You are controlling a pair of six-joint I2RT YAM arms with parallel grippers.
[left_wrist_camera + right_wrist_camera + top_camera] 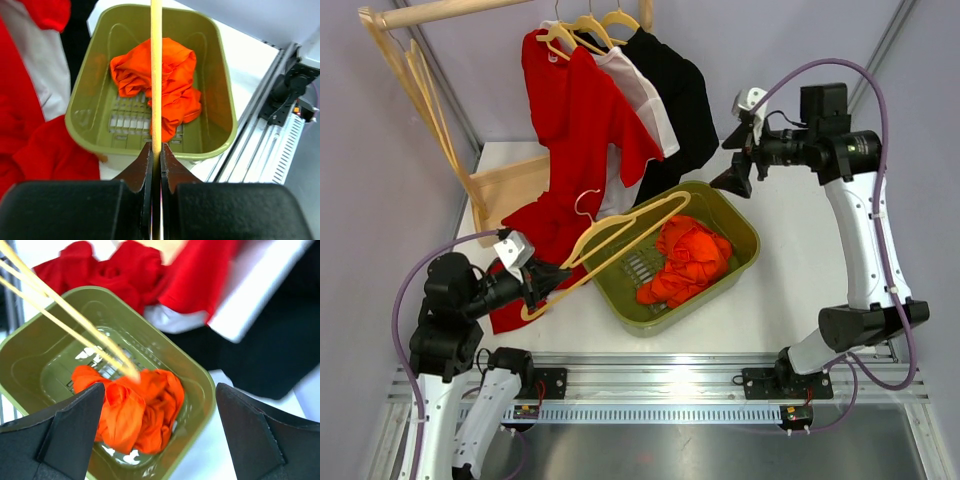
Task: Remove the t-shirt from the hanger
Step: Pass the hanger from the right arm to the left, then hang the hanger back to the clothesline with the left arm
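Orange t-shirt (688,262): crumpled in a heap inside the green bin (744,226), mid-tabletop, right of centre; free of any grip.

Hanger (620,235): pale, bare, no cloth on it; slanted over the near-left rim of the bin, hook end toward the far side.

Left tool (552,280): near left, clamped tight on the near end of the hanger, jaws pressed to the thin bar on both sides in the left wrist view.

Right tool (732,180): raised above the far right side of the bin, jaws spread wide, nothing between them; t-shirt directly below in the right wrist view.

Rack (430,12): far left, with red shirt (575,110), white shirt (640,95) and black shirt (675,90) hung on it. Red cloth (535,225) heaped on the tabletop (790,270) left of the bin.

Step in hand, by judgement: separation apparently done, garment dropped in the bin, hanger emptied.

Next move, by judgement: right arm clear of the bin; bare hanger to be put down or away, with care not to snag the hook on the rim or the red cloth.
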